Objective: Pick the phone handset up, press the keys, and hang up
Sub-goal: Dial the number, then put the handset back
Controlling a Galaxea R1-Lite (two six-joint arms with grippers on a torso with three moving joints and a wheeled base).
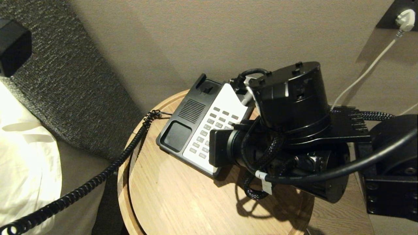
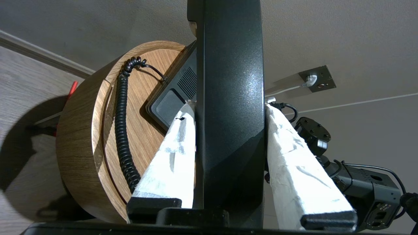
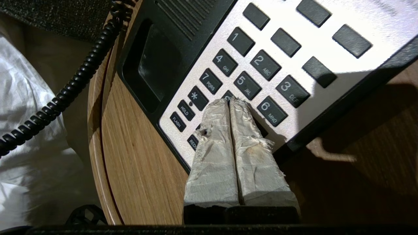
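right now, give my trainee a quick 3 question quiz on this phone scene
1. True or false: the phone handset rests in the cradle of the phone base.
2. Which holds the handset? A) left gripper B) right gripper C) neither
3. Fill in: the right gripper's shut jaws point at the base's ____.

Key: 1 false, the handset is lifted and the cradle is empty. 2 A. 3 keypad, tips by the 8 key.

The right arm (image 1: 294, 107) is glossy black, round-housed and screw-studded, wrapped in braided and smooth black cables, its gripper fingers (image 3: 215, 143) sheathed in crumpled white tape.
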